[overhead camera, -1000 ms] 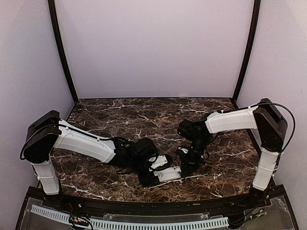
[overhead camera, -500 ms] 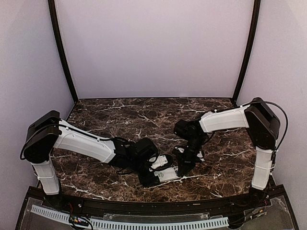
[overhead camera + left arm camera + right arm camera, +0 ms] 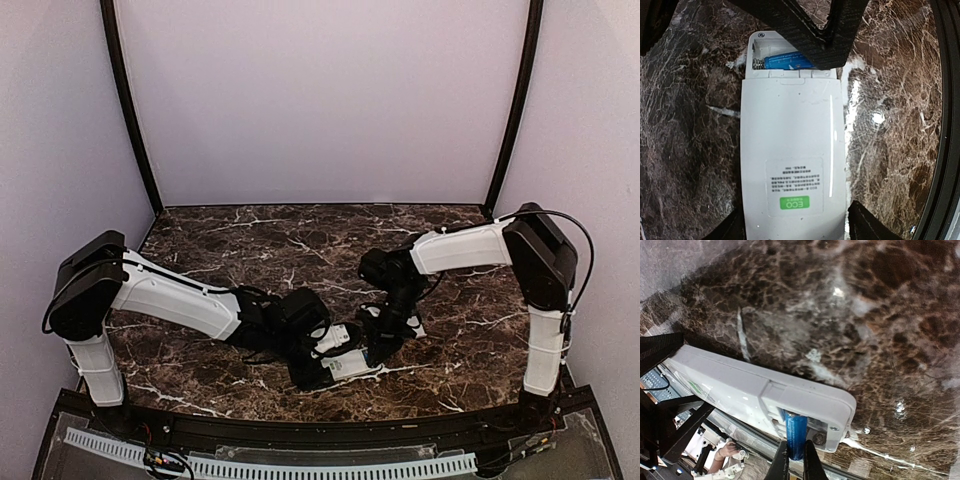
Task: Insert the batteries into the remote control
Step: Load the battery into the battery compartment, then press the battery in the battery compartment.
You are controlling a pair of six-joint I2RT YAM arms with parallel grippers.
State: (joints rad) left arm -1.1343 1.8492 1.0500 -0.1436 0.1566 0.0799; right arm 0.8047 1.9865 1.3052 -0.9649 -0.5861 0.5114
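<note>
The white remote control (image 3: 790, 150) lies back side up on the marble, its battery bay open at the far end, and it also shows in the top view (image 3: 350, 364). My left gripper (image 3: 797, 227) is shut on the remote's near end, one finger on each long edge. My right gripper (image 3: 793, 462) is shut on a blue battery (image 3: 795, 430) whose far end is inside the open bay, next to a spring (image 3: 818, 438). In the left wrist view the battery (image 3: 785, 61) lies in the bay under the right gripper's black fingers (image 3: 825, 35).
A small flat white piece (image 3: 334, 338) of the left gripper shows just behind the remote. The table's black front rail (image 3: 320, 425) runs close in front of the remote. Dark marble table (image 3: 250, 240) stretches back to the walls.
My right arm has shifted slightly left at the remote's open end, still holding the blue battery. The left arm and the remote have stayed put.
</note>
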